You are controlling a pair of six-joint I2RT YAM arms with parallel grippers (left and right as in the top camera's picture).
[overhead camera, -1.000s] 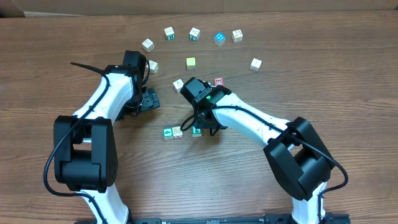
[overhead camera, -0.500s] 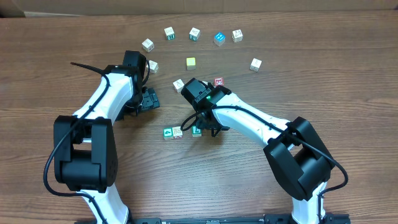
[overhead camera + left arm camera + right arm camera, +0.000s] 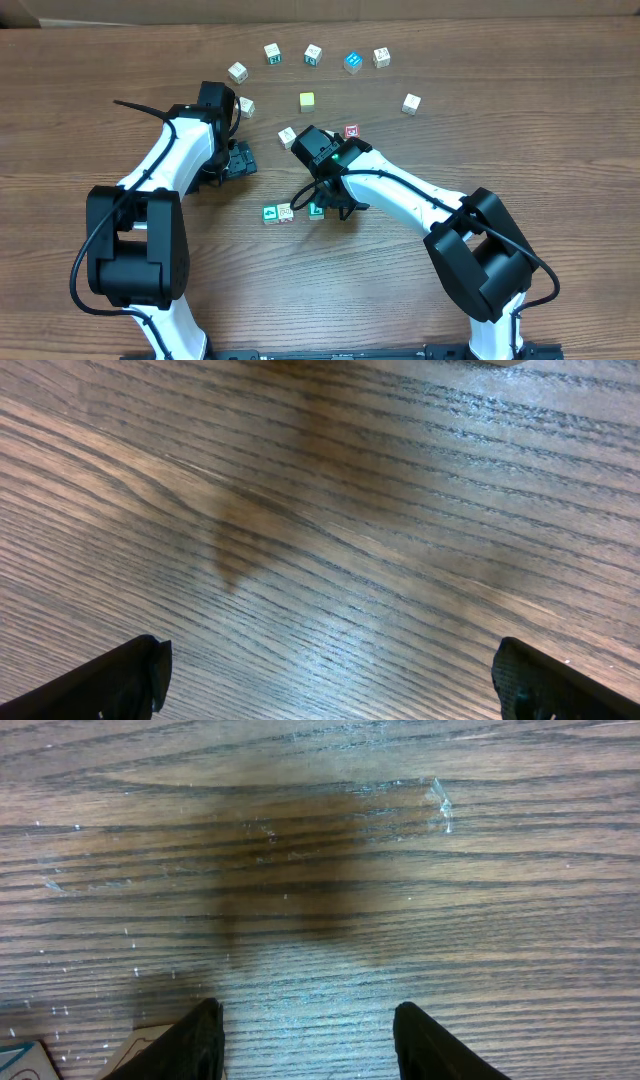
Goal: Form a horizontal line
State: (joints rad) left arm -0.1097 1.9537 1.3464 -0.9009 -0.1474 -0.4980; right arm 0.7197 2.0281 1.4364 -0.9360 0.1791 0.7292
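From overhead, we see the right tool (image 3: 328, 205) low over the tabletop (image 3: 520, 120), its fingers partly spread. A green-topped cube (image 3: 316, 210) sits just beside that tool, on the side toward the left arm. Farther the same way lie a white cube (image 3: 285, 211) and a green cube with a white mark (image 3: 269, 213), these two touching and in one row with the first. A small gap separates the white cube from the green-topped cube. The red-faced cube (image 3: 351, 131) lies well beyond the right tool, past the arm's wrist and apart from the row. A yellow cube (image 3: 307, 101) and a blue cube (image 3: 352, 62) sit farther out still. The left tool (image 3: 240, 160) hangs well apart from the row, holding nothing.

In the left wrist view, we see the left tool (image 3: 330, 695) spread wide, one finger (image 3: 120, 680) at each lower corner. Only bare wood grain lies between and ahead of them.

In the right wrist view, the right tool (image 3: 310, 1050) stands about half spread, with bare wood in the gap and nothing gripped. Just outside one finger (image 3: 205, 1040) a pale cube corner (image 3: 140, 1042) pokes into view. It may be one of the row's cubes, though we cannot tell which.
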